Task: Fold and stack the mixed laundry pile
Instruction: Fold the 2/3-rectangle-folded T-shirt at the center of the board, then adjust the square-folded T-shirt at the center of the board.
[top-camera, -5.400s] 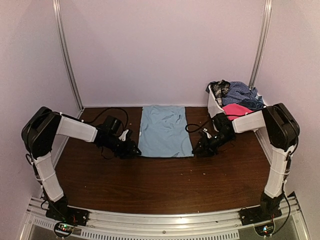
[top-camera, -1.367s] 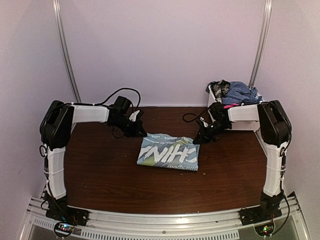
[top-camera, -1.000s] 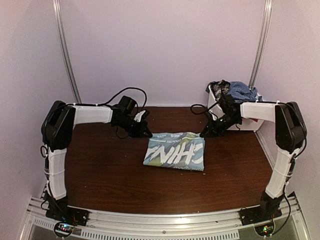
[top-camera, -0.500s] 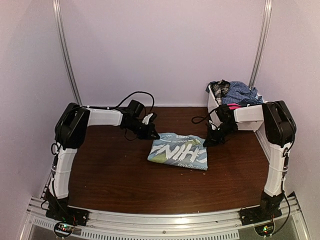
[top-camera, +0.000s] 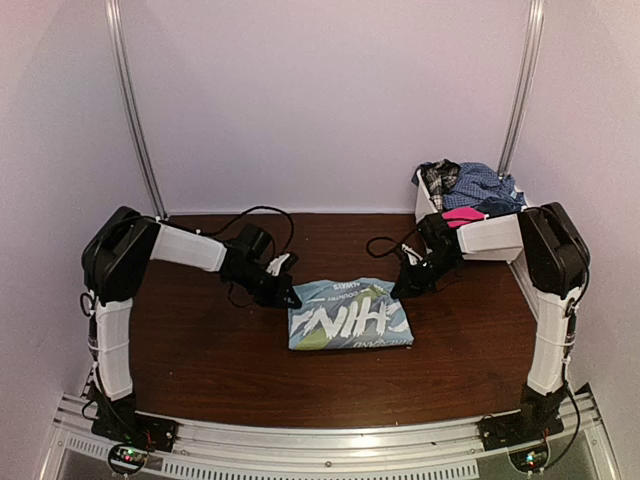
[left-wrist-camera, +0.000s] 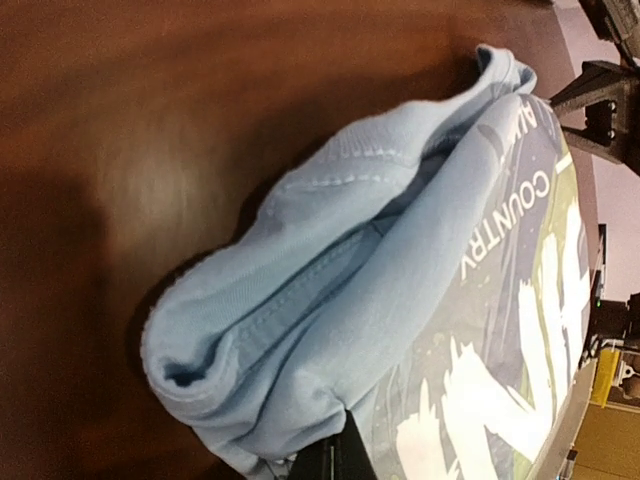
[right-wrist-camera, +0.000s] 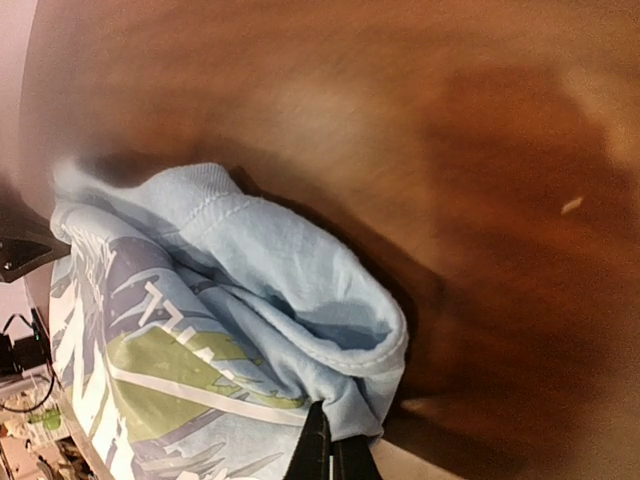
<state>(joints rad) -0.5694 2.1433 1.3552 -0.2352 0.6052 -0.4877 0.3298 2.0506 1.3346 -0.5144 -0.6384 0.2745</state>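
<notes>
The light blue T-shirt (top-camera: 350, 318) lies folded into a small rectangle, print up, on the tabletop (top-camera: 200, 350), to the left of the basket (top-camera: 424, 208) and nearer the arms. The right claw (top-camera: 400, 291) is clamped on the shirt's back corner nearest the basket, and the left claw (top-camera: 292, 300) on the back corner farthest from it. This one garment looks nearly done. The other clothes (top-camera: 470, 187) sit heaped in the basket, unfolded, so most of the work remains and no stack exists yet.

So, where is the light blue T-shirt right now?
In the top view the T-shirt lies folded at the middle of the table, the left gripper at its far-left corner, the right gripper at its far-right corner.
</notes>
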